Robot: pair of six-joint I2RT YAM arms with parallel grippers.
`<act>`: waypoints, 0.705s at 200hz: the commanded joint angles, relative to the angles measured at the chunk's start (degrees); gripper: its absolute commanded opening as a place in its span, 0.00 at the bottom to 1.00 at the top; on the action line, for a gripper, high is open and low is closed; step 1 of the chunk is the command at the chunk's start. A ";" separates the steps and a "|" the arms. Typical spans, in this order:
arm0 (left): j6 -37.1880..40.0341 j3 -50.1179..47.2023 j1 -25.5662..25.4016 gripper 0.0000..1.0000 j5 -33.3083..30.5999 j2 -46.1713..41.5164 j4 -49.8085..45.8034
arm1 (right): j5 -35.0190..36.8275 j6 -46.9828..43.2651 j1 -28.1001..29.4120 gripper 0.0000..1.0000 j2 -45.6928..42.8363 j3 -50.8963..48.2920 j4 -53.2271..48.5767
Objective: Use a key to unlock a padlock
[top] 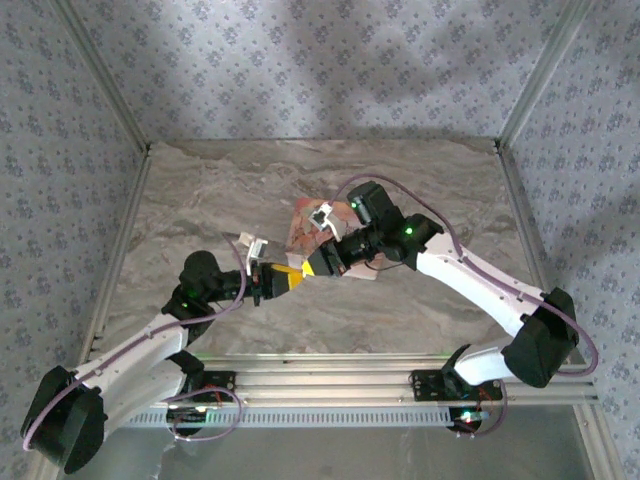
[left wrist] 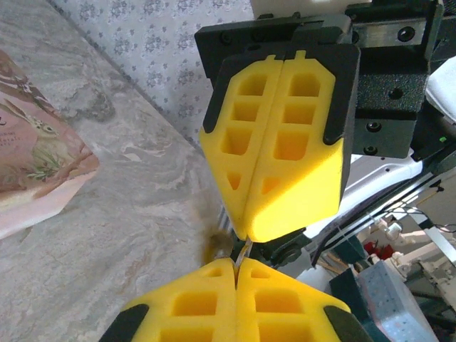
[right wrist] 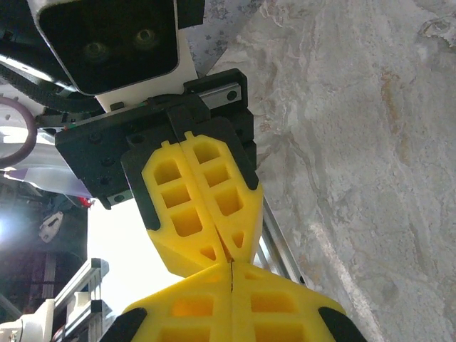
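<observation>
**Grippers tip to tip in mid-air: key handover step, judged**

Top view, centre of frame: left gripper (top: pixel 286 279) and right gripper (top: pixel 317 263) meet nose to nose above the table (top: pixel 200 190).

- Left gripper (left wrist: pixel 236 268): yellow pads pressed together, no gap at the seam. A thin sliver shows at its tip, but I cannot tell whether it is gripped.
- Right gripper (right wrist: pixel 233 272): pads likewise fully together; I cannot tell what it holds, if anything.
- Just left of the meeting point in the left wrist view there is a small brass-coloured piece (left wrist: pixel 218 246), blurred. I cannot tell whether it is key or lock hardware, and the padlock body cannot be made out.
- Further back, at upper centre, the pink box (top: pixel 300 226) lies on the table, untouched.

Judgement: a handover of the key from right gripper to left is in hand. The next move calls for the right gripper to open and back away, leaving the key with the left.
</observation>
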 commanded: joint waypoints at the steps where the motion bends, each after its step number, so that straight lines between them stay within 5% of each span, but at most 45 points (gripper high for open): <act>1: 1.41 0.93 -0.21 0.00 -0.16 -0.25 0.79 | -1.52 0.47 0.38 0.00 -0.86 -0.15 0.27; 12: 2.07 0.68 -0.19 0.00 -0.79 -0.89 -0.51 | 0.19 0.96 0.23 0.06 -1.33 -0.40 0.50; 30: 4.52 0.07 -0.12 0.00 -3.53 -2.62 -6.18 | 4.89 2.74 -0.54 0.42 -2.99 -0.68 0.97; 44: 5.71 -1.31 0.00 0.00 -5.76 -4.18 -9.33 | 10.37 4.67 -1.46 0.58 -4.84 -2.80 0.86; 86: 8.89 -5.02 0.32 0.00 -13.89 -10.69 -20.22 | 32.17 12.56 -1.27 0.61 -9.57 -10.64 1.62; 111: 10.21 -6.07 0.46 0.00 -19.02 -14.14 -27.15 | 54.07 19.82 7.52 0.59 -7.83 -14.49 1.01; 141: 10.22 -7.22 0.47 0.00 -22.11 -15.56 -31.21 | 67.85 30.20 13.54 0.58 -0.01 -15.35 0.16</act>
